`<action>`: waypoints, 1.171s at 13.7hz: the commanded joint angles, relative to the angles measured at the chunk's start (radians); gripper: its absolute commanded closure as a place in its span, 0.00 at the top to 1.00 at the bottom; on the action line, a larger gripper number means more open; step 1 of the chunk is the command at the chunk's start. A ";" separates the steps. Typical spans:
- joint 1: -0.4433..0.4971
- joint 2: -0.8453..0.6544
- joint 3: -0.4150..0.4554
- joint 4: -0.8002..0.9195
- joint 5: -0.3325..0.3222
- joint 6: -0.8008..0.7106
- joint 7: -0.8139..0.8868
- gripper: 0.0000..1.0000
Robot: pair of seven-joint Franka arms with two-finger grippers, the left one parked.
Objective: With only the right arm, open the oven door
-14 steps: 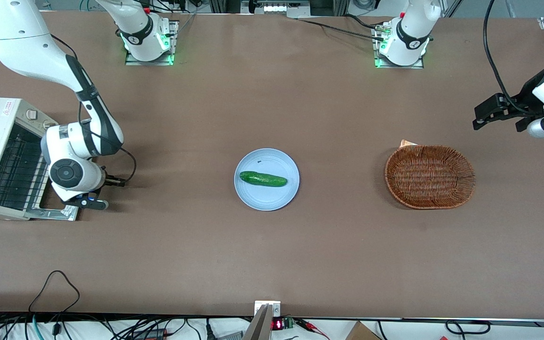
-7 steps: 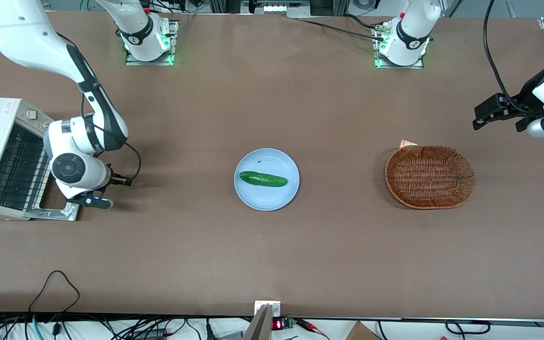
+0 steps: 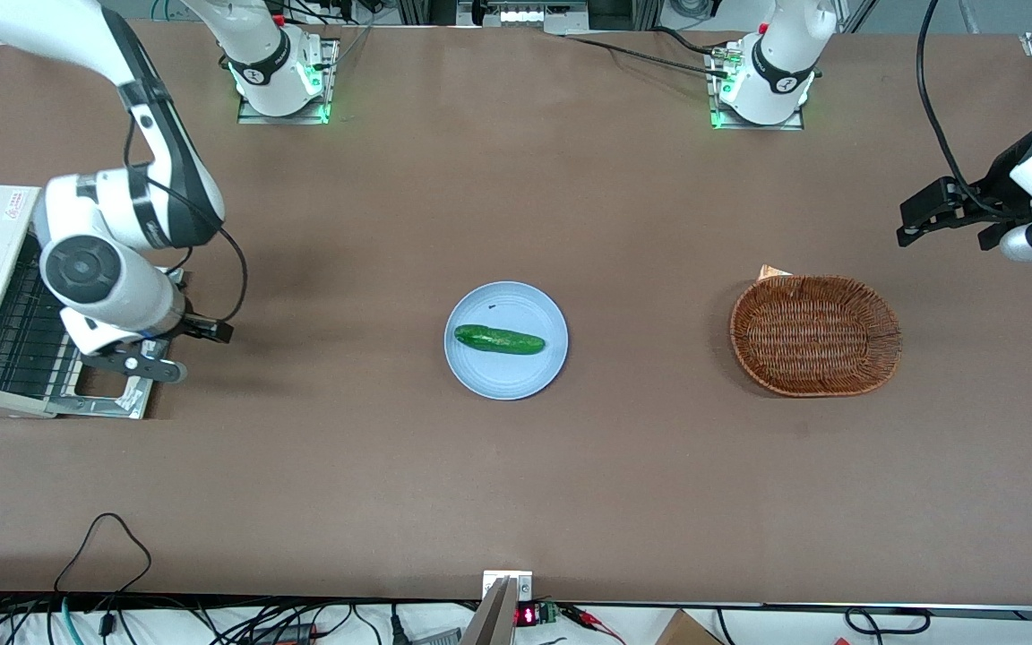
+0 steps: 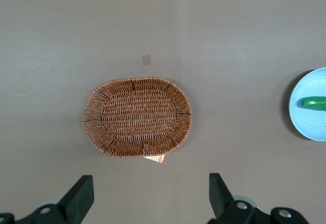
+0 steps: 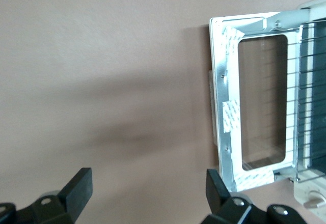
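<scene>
Oven door (image 5: pixel 260 99) fully down, flat on table (image 3: pixel 516 224). Gripper (image 5: pixel 145 196) above door, jaws apart, empty. Task apparently complete.

Claw (image 5: pixel 144 193) spread above bare table (image 5: pixel 102 81) beside flat-lying oven door (image 5: pixel 254 102).

Oven door (image 5: pixel 254 102) lies fully open, flat on table w/ silver frame and glass window facing up, hinged to cream toaster oven at working arm's end. Right arm (image 3: pixel 104 269) hangs above it; its black gripper (image 5: pixel 145 191) fingers spread, holding nothing.
</scene>
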 commanded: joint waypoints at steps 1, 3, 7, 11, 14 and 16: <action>-0.008 -0.106 0.004 -0.018 0.129 -0.047 -0.090 0.99; -0.013 -0.164 0.004 0.000 0.212 -0.113 -0.167 0.99; -0.023 -0.270 0.003 0.033 0.313 -0.211 -0.239 0.99; -0.028 -0.322 -0.006 0.058 0.361 -0.286 -0.281 0.99; -0.036 -0.322 -0.006 0.134 0.360 -0.374 -0.317 0.99; -0.037 -0.322 -0.005 0.138 0.354 -0.375 -0.319 0.99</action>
